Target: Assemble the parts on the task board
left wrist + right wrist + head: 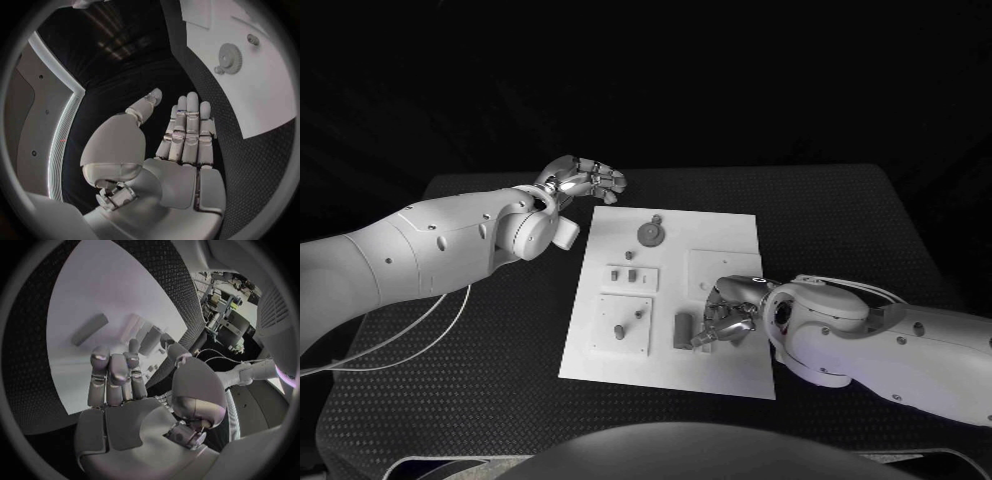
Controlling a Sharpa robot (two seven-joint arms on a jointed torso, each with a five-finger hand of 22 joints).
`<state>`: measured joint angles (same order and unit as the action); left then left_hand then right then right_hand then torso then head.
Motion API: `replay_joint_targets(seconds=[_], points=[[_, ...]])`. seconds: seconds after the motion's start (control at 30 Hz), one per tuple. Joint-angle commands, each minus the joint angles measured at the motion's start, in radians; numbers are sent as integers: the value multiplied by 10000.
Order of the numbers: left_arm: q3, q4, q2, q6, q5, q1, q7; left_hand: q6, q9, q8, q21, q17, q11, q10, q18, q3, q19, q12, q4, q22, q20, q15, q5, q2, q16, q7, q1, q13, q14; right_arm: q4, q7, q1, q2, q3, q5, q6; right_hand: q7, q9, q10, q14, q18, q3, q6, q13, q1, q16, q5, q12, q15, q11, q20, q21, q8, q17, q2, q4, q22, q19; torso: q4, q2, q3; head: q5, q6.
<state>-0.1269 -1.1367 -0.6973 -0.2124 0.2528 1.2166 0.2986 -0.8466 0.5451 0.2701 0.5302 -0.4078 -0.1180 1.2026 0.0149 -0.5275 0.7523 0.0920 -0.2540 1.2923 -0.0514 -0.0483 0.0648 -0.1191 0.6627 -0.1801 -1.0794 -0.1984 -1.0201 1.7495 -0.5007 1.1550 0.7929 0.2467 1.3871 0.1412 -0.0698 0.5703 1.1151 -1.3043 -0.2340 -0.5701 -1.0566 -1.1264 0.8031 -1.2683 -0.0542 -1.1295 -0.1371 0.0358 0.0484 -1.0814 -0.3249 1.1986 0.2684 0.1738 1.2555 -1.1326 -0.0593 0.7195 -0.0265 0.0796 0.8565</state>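
Head view, near to far: right hand (727, 318) hovering over the near right part of the task board (733, 228), fingers pointing toward the board's near middle, slightly curled, holding nothing visible. Lying just beside the fingertips, toward the board's centre: one dark grey bar part (684, 331), long axis running near-to-far, flat on the plate, looking apart from the fingers though contact hard to judge. Sitting further left: raised square block (623, 325) carrying two small pegs, one nearer and one farther. Beyond that, smaller rectangular block (632, 277) with two short pegs standing in it. Right of it, another low square plate (724, 268), partly hidden by the right hand. Lying near the far edge: one round gear part (651, 234) flat on the board, with one small peg (655, 218) just past it.

Right wrist view: right hand (115, 385) showing fingers extended side by side, thumb off to one side, nothing between them; bar part (89, 329) lying just ahead of the fingertips, not touching.

Farthest: left hand (586, 180) hovering off the board at its far left corner, above the black table (473, 370). Left wrist view: left hand (181, 145) showing fingers straight and together, palm bare, gripping nothing; gear (229, 51) lying on the board well ahead of the fingertips.
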Motion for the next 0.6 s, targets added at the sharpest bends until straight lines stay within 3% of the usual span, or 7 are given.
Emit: replay_joint_targets(seconds=[0.03,0.6], points=[[6,-20,17,124,-29,9,50,8,13,28,-39,-17,19,-68,105,2,17,24,75,16,55,-54,-32,-2,-48,40,67,10,9,9,186,-7,-71,1,104,-60,-46,-13,43,-34,-278,-14,-53,7,-84,65,24,49,7,-8,6,-50,-31,-15,15,-72,-17,-58,6,7,-8,-13,-12],[5,-26,11,146,-20,9,39,11,13,27,-46,-29,20,-67,106,0,18,27,79,24,56,-54,-32,0,-56,39,65,11,8,-280,73,-35,-430,4,742,-248,-48,-32,49,-45,-278,-47,-60,-10,89,76,37,70,9,-10,17,-60,-20,-9,22,33,-26,-48,21,13,3,-12,28]])
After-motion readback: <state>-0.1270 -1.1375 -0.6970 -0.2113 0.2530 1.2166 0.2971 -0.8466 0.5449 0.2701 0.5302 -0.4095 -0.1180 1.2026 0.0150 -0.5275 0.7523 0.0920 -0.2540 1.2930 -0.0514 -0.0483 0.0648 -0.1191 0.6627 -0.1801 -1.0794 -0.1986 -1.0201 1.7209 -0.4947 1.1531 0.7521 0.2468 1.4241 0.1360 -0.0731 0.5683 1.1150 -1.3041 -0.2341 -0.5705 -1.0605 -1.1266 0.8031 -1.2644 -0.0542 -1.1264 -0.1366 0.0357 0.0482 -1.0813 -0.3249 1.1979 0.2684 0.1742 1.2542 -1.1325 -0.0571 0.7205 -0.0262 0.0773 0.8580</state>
